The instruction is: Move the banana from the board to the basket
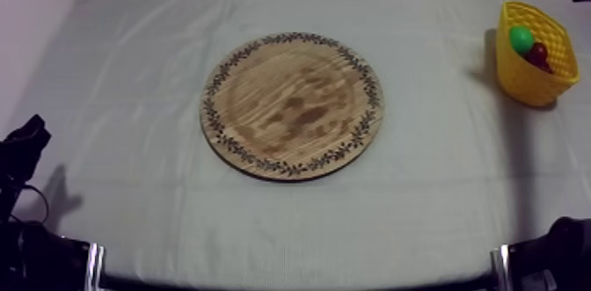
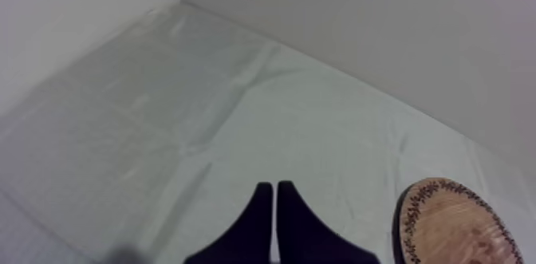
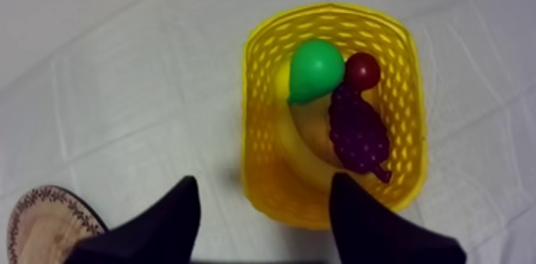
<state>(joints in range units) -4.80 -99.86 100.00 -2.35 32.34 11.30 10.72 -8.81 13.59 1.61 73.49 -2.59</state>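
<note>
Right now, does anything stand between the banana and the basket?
Nothing visible does. The banana already lies in the basket, partly under the pear and the grapes. The right gripper hangs open over the basket.

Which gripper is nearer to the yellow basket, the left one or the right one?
Right. The right gripper hangs open just above the yellow basket, at its near rim. The left gripper, shut, sits over the cloth to the left of the wooden board, far from the basket.
</note>
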